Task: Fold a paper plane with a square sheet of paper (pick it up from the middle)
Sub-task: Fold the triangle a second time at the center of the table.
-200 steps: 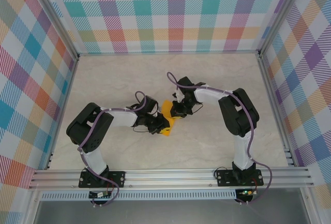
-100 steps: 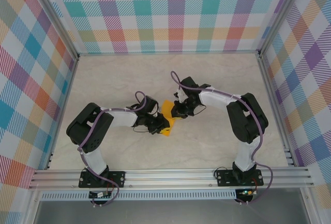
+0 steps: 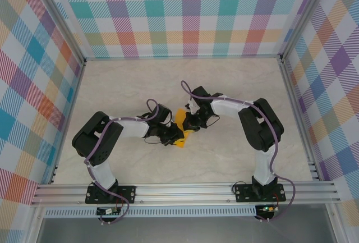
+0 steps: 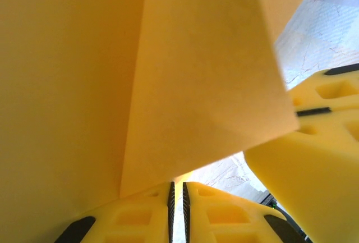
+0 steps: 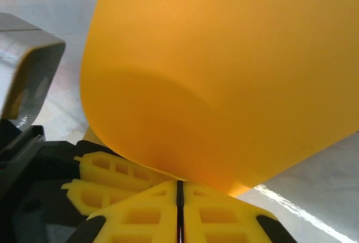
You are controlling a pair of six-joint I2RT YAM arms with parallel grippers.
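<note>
The left arm [image 3: 106,136] reaches from its base at the near edge toward the middle of the table [image 3: 129,86]. Its left end effector [image 3: 175,138] sits at the near-left edge of the orange-yellow sheet of paper [image 3: 181,120]. In the left wrist view the left end effector [image 4: 176,189] has its yellow fingers [image 4: 224,215] drawn narrow, with a thin slit between the pads. The lower edge of the sheet of paper [image 4: 196,74] comes down to that slit, so it looks pinched there. The sheet is partly folded, with a straight crease running lengthwise and one flap ending in a slanted edge.

The paper is at the table's centre, between the two end effectors and lifted off the marbled surface.

The right end effector [image 3: 189,124] meets the sheet from the far-right side; one of its fingers [image 4: 314,164] shows just beside the flap. In the right wrist view the right end effector [image 5: 179,189] is closed tight, pads together, and the sheet of paper [image 5: 224,69] bows upward in a smooth curve from that grip.
</note>
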